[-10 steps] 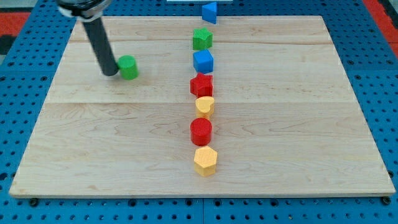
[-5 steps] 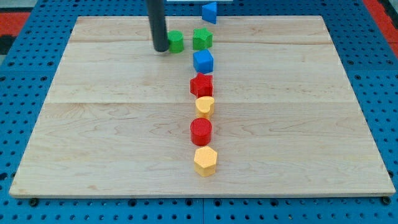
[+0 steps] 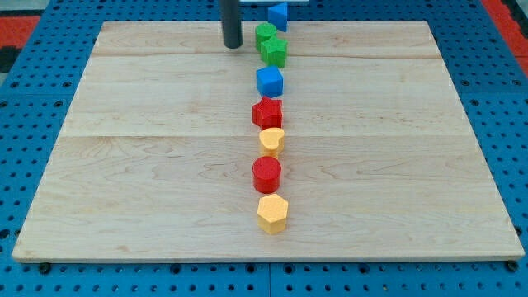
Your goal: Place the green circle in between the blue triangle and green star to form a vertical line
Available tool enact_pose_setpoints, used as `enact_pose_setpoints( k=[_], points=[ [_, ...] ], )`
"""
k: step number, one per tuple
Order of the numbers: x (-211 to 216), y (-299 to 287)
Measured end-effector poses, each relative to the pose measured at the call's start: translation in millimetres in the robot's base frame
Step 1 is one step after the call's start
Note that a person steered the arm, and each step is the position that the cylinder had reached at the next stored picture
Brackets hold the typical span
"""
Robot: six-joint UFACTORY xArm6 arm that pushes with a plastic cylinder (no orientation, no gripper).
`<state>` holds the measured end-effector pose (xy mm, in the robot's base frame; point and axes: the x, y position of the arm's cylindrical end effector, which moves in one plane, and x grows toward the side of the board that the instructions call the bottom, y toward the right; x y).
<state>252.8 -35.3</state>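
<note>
**Rod tip beside the green circle near the board's top edge**

My tip (image 3: 233, 44), the lower end of a straight dark rod with no jaws to open or close, rests on the pale wooden board (image 3: 124, 165). Just to its right, apart from it, sits the green circle block (image 3: 265, 35), touching the green star block (image 3: 274, 52) lower right of it. Up and to the right of the tip lies the blue triangle block (image 3: 278, 15). Below and right run a blue cube (image 3: 269, 82), red star (image 3: 267, 113), yellow block (image 3: 272, 139), red cylinder (image 3: 266, 174) and yellow hexagonal block (image 3: 272, 214).
</note>
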Motion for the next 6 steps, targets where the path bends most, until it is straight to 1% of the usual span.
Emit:
enact_pose_setpoints(
  k=[1, 3, 6],
  points=[
    [2, 28],
    [-14, 34],
    [-3, 38]
  ],
)
